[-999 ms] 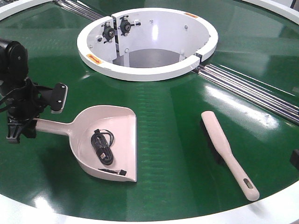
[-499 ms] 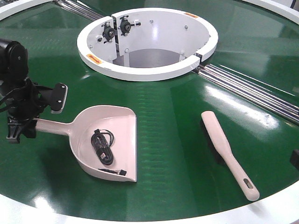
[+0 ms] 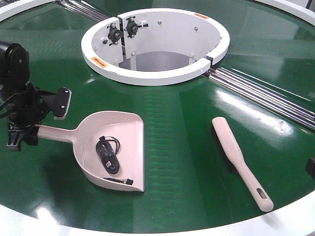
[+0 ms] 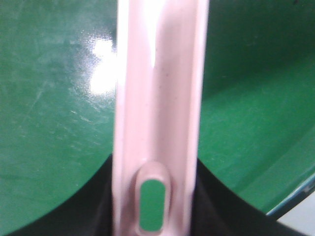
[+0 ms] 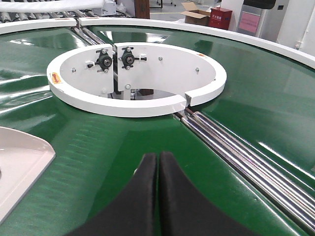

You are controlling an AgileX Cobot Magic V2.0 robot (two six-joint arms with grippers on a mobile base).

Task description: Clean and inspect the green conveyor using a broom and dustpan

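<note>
The beige-pink dustpan (image 3: 129, 129) lies on the green conveyor (image 3: 187, 123) at the left, with a coiled black cable (image 3: 109, 155) inside it. My left gripper (image 3: 45, 122) sits at the end of its handle. In the left wrist view the jaws (image 4: 157, 164) press both sides of the slotted handle (image 4: 157, 88). The broom (image 3: 238, 160) lies flat at the right, bristles down, untouched. My right gripper (image 5: 158, 156) is shut and empty above the belt; the dustpan's corner (image 5: 19, 167) shows at its left.
The white central ring (image 3: 152, 76) with an open well stands at the back middle. Metal rollers (image 3: 261, 93) run in the seam from the ring to the right. The white outer rim (image 3: 147, 231) borders the front. Boxes stand beyond the belt (image 5: 197, 12).
</note>
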